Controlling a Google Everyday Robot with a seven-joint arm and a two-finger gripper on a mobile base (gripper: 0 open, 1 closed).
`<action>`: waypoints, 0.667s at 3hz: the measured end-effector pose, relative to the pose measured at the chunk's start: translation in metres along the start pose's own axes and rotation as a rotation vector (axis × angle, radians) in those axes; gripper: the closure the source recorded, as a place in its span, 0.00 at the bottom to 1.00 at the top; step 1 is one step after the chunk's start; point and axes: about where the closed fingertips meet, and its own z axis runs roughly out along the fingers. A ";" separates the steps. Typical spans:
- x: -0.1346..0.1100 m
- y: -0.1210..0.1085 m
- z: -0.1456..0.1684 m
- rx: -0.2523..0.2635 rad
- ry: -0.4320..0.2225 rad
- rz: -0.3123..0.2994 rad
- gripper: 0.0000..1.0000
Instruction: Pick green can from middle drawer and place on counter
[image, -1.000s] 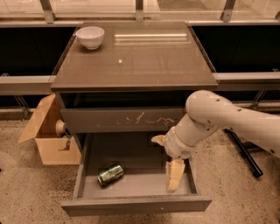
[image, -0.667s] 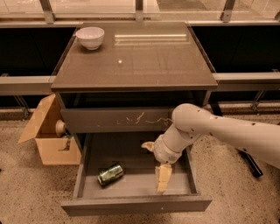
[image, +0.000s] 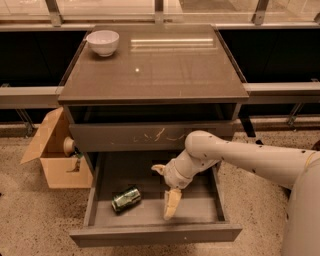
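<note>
Green can lies sideways on the middle drawer floor, apart from our gripper toward the cardboard box; the gripper is spread fully open, and a glancing touch could roll the can.

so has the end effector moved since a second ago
Yes. The end effector has shifted left inside the drawer, closer to the can, which lies where it was.

office/lab-type room, speckled floor, windows w/ metal rails, drawer cabinet, cardboard box, gripper in middle drawer
</note>
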 end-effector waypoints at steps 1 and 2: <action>0.000 0.000 0.000 0.000 0.000 0.000 0.00; 0.000 -0.012 0.017 -0.014 -0.012 -0.031 0.00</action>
